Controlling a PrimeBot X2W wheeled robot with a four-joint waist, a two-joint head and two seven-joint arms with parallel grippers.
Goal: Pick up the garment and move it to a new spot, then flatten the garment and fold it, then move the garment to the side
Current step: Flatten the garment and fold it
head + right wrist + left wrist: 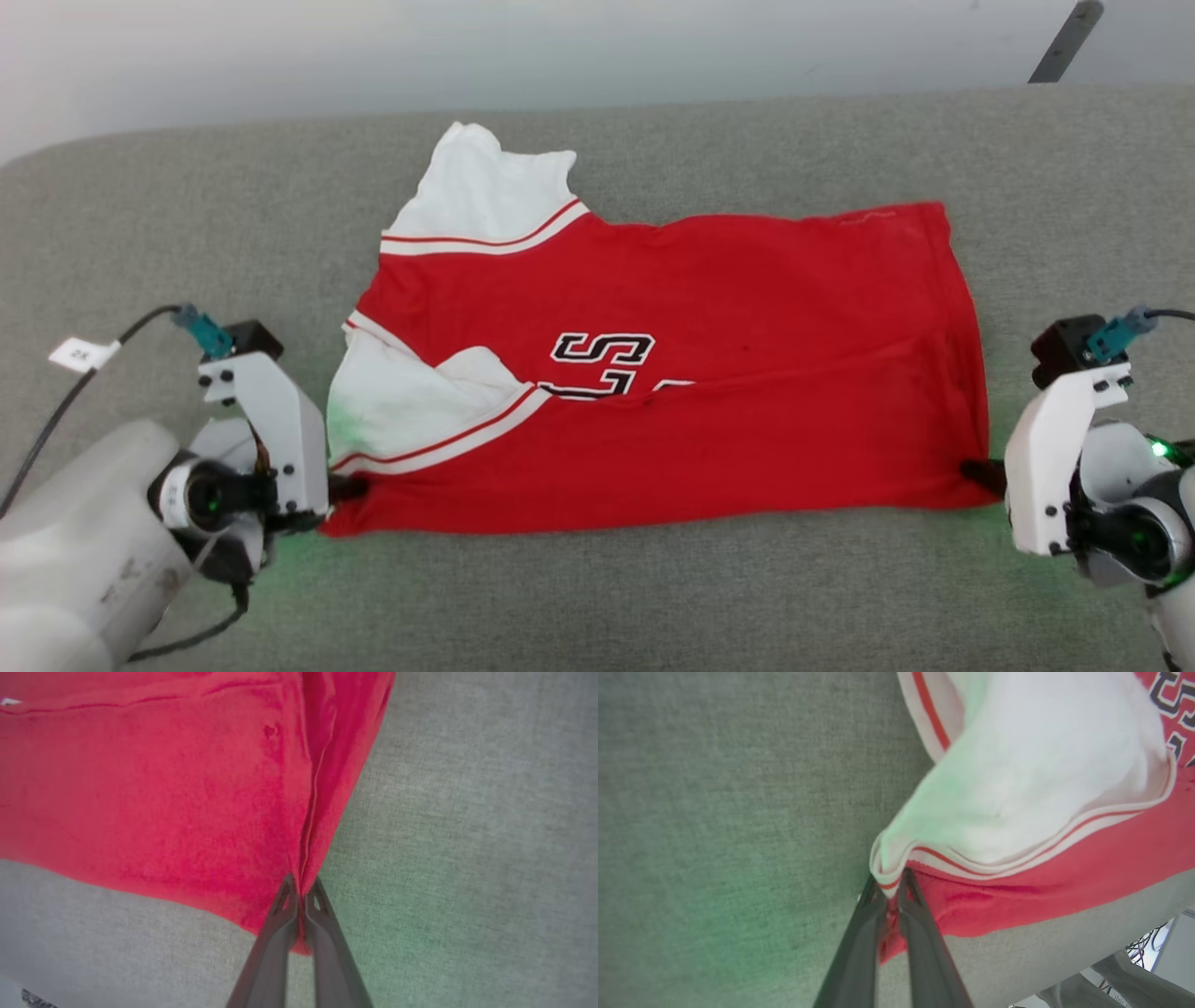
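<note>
The garment (709, 373), a red jersey with white sleeve panels and black letters on the chest, lies spread sideways on the grey padded surface, its near edge folded over. My left gripper (347, 487) is shut on its near left corner, by the striped sleeve trim (896, 884). My right gripper (980, 471) is shut on the near right corner at the hem. In the left wrist view the dark fingers (920, 933) pinch red and white cloth. The right wrist view shows the fingers (280, 933) closed on a red fold of the garment (163, 788).
The grey padded surface (597, 597) runs wide to both sides and in front of the jersey. A white tag on a black cable (82, 355) lies at the far left. A pale wall (560, 47) rises behind the surface.
</note>
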